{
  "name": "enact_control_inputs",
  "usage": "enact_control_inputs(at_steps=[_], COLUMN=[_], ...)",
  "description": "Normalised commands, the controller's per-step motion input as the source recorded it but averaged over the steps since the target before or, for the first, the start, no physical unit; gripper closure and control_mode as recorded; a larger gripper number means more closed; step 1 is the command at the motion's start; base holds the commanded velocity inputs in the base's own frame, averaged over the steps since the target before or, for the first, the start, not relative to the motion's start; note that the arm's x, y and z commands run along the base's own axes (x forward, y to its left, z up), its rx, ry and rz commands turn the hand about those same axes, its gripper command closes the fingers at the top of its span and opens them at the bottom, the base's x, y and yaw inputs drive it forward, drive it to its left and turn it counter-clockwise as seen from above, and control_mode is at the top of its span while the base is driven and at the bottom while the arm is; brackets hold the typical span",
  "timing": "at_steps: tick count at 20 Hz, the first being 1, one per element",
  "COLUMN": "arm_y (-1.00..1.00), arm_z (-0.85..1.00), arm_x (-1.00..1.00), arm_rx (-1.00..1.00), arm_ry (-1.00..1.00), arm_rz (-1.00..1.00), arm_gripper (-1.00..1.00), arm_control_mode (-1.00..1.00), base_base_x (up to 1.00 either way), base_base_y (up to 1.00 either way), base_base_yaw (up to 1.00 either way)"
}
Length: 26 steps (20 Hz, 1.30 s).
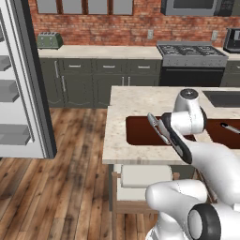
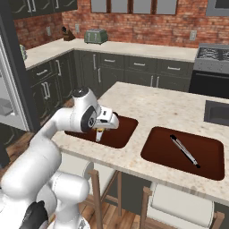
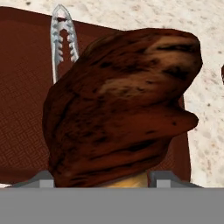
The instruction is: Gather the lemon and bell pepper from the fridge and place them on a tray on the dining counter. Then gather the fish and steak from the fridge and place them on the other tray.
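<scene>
My gripper (image 2: 99, 134) is shut on the steak (image 3: 118, 105), a dark brown-red chunk with a pale patch, seen close up between the fingertips in the hand view. It hangs just above the left dark-brown tray (image 2: 121, 130) on the dining counter (image 2: 156, 105), near that tray's right part. Silvery tongs (image 3: 61, 39) lie on the tray (image 3: 22, 109) beyond the steak. The fridge (image 1: 26, 93) stands open at the left, showing white door shelves. The lemon, bell pepper and fish are out of view.
A second brown tray (image 2: 161, 152) to the right holds metal tongs (image 2: 184, 150). A dark sink (image 2: 218, 112) is set in the counter's far right. Stools (image 2: 179, 205) stand under the counter's near edge. The stove (image 1: 190, 54) and a toaster (image 1: 49, 41) are along the back wall.
</scene>
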Motion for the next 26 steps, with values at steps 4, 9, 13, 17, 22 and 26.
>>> enact_control_inputs(at_steps=[4,9,13,17,22,26], arm_y=[-0.15,-0.14,-0.21,-0.15,-0.02,0.00], arm_z=[-0.37,-0.34,-0.31,-0.33,-0.32,-0.21], arm_x=[0.45,0.31,0.24,0.20,0.19,0.03], arm_rx=[0.00,0.02,0.05,0.04,0.03,0.03], arm_ry=[0.06,0.04,0.02,0.02,0.03,0.01], arm_rz=[0.00,0.00,0.01,0.01,0.01,0.00], arm_gripper=[1.00,1.00,1.00,1.00,1.00,-1.00], arm_control_mode=[-1.00,-1.00,-1.00,-1.00,-1.00,-1.00], base_base_x=[0.00,0.00,0.00,0.00,0.00,0.00], base_base_y=[0.00,0.00,0.00,0.00,0.00,0.00], base_base_yaw=[0.00,0.00,0.00,0.00,0.00,0.00])
